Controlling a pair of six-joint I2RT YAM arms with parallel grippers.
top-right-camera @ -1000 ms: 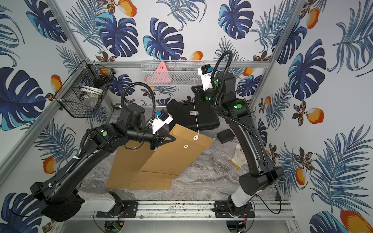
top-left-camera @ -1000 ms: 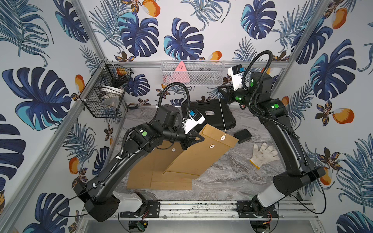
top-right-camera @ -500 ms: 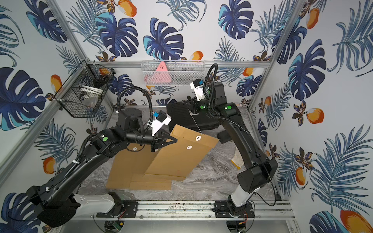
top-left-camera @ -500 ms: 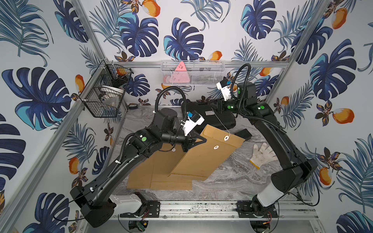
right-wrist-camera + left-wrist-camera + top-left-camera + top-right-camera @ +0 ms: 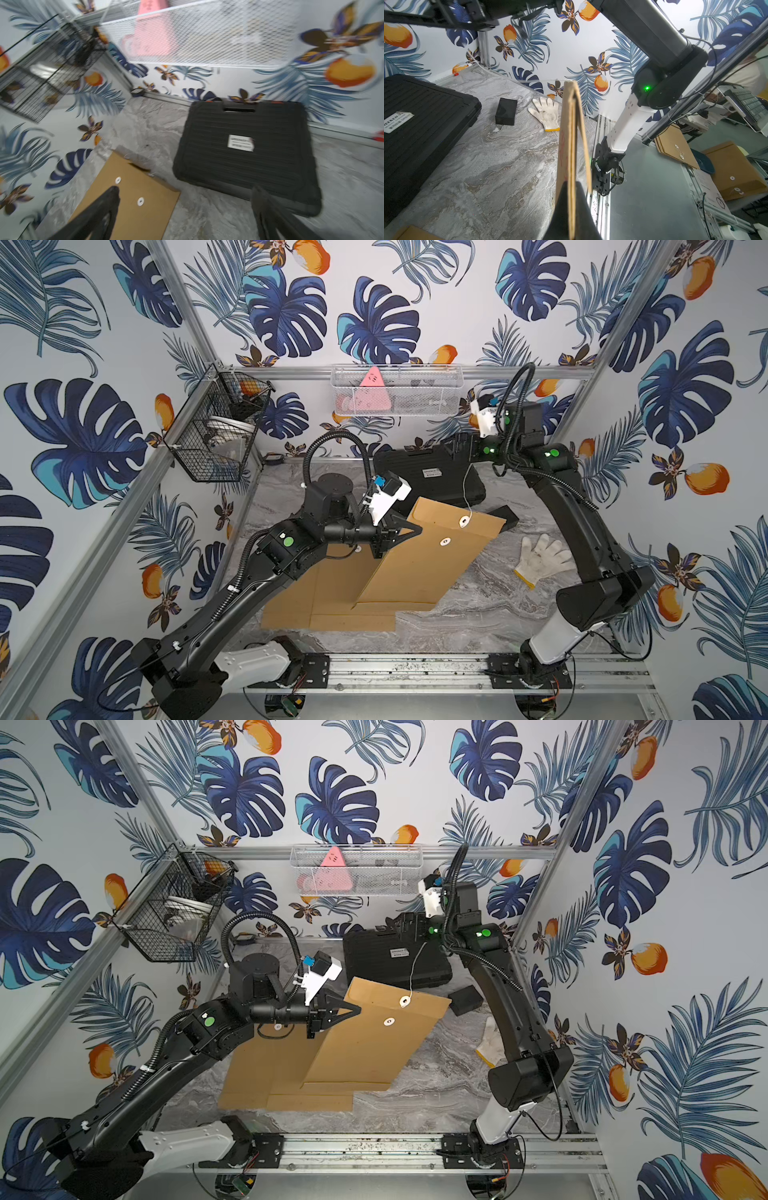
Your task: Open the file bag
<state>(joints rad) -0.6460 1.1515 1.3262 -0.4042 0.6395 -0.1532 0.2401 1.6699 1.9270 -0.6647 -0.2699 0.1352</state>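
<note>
File bag (image 5: 432, 560), at centre of frame in both top views, is pinched at its left edge by the left hand (image 5: 415, 528). That hand is clamped narrow on the card and holds the bag tilted above the tabletop (image 5: 478, 605), over further brown envelopes (image 5: 316, 601) lying flat. We note one change: a second ago the right hand (image 5: 185, 189) was closed on the string (image 5: 468, 493) and raised. Its jaws now stand wide and empty above the black case (image 5: 428, 477) at upper centre. The string rises from the upper disc (image 5: 464, 522), clear of the lower disc (image 5: 445, 542). We cannot tell whether it still drapes over a finger. We judge the tie unwound, with the flap yet to be lifted.
</note>
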